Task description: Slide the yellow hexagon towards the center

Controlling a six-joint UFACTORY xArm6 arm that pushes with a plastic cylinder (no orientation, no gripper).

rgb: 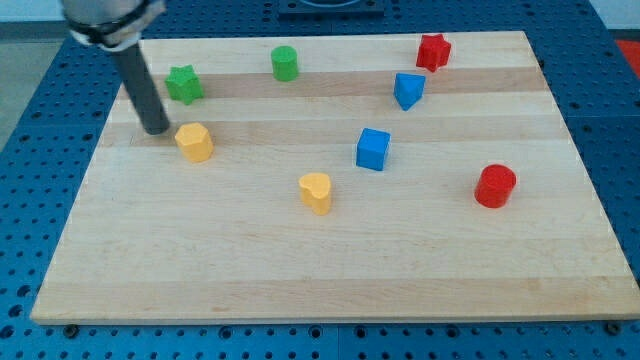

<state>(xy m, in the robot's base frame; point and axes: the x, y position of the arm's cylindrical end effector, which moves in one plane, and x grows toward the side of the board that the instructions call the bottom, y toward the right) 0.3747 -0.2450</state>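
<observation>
Tip (157,130) just left of yellow hexagon (194,142), w/ maybe a sliver of gap. No gripper, just bare rod. Hexagon sits far left on board (300,270), well off center. Push basically all left to do.

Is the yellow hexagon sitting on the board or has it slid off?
On the board. The yellow hexagon rests on the wooden board near its left edge, with my tip just to its left.
</observation>
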